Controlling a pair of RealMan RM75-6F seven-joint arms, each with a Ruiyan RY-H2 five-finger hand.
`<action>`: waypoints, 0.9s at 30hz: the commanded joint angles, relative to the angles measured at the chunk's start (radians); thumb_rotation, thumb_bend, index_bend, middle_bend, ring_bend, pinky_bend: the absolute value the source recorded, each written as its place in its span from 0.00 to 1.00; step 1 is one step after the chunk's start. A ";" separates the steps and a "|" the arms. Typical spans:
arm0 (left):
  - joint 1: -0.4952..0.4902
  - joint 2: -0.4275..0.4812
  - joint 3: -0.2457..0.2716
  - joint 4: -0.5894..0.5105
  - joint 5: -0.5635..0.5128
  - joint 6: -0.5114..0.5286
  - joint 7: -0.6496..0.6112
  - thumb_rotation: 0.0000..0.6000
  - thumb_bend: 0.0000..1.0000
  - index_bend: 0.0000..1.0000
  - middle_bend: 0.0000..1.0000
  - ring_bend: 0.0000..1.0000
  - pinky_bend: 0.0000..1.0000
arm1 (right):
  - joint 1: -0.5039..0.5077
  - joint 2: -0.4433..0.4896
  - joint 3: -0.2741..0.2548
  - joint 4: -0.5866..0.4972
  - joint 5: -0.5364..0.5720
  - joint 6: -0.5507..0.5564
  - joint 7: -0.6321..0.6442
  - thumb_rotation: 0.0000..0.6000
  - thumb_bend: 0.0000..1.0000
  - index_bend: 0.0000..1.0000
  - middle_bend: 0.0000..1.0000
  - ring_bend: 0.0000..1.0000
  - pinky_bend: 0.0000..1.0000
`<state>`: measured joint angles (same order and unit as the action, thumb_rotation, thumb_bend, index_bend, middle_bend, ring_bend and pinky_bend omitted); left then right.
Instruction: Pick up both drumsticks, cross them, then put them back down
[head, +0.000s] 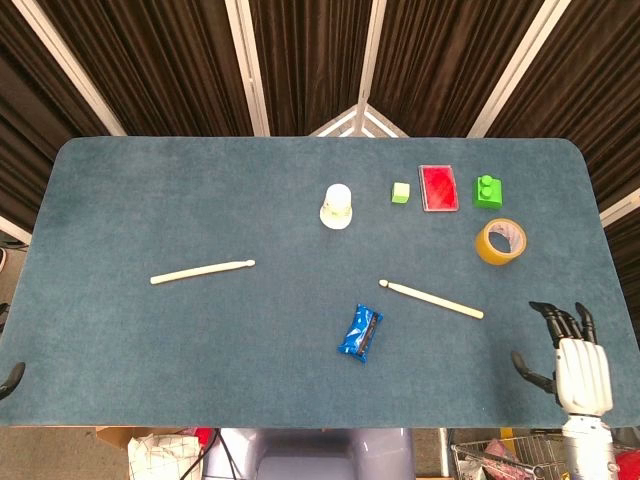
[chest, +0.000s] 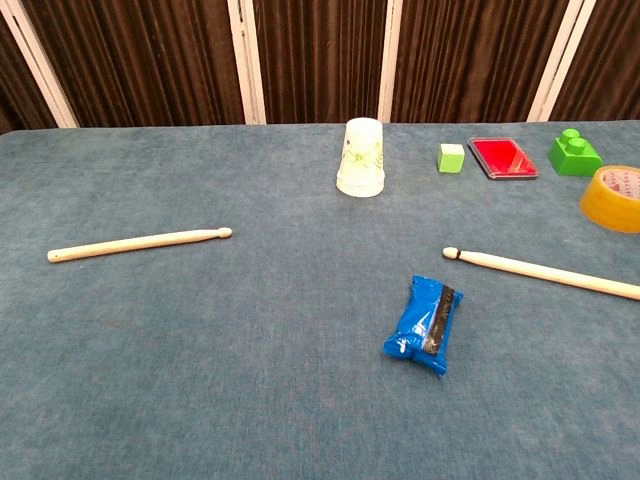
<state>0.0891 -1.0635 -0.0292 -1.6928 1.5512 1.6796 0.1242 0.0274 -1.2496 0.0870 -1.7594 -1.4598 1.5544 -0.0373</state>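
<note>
Blue snack packet (head: 360, 333) well left of right hand. Tape roll (head: 500, 241), green brick (head: 487, 191), red box (head: 438, 187), green cube (head: 400, 192), upturned cup (head: 337, 206) farther away, beyond fingertips.

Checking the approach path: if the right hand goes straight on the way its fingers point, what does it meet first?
The right hand points toward the table's far edge. Nothing lies directly ahead; the tape roll sits left of that line, and the nearer drumstick further left. Height is unclear.
</note>
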 joint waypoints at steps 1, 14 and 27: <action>-0.003 0.000 0.001 0.003 -0.002 -0.007 0.003 1.00 0.40 0.13 0.01 0.00 0.00 | 0.041 -0.005 0.032 -0.026 0.074 -0.081 -0.017 1.00 0.29 0.26 0.25 0.23 0.04; -0.014 -0.011 -0.010 0.004 -0.035 -0.031 0.029 1.00 0.40 0.13 0.01 0.00 0.00 | 0.226 -0.149 0.172 0.065 0.347 -0.228 -0.349 1.00 0.29 0.36 0.29 0.24 0.04; -0.018 -0.017 -0.011 0.003 -0.049 -0.041 0.049 1.00 0.40 0.13 0.01 0.00 0.00 | 0.314 -0.291 0.163 0.197 0.474 -0.272 -0.508 1.00 0.29 0.38 0.37 0.30 0.04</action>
<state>0.0715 -1.0808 -0.0395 -1.6903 1.5030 1.6393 0.1731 0.3293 -1.5225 0.2540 -1.5802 -0.9975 1.2868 -0.5276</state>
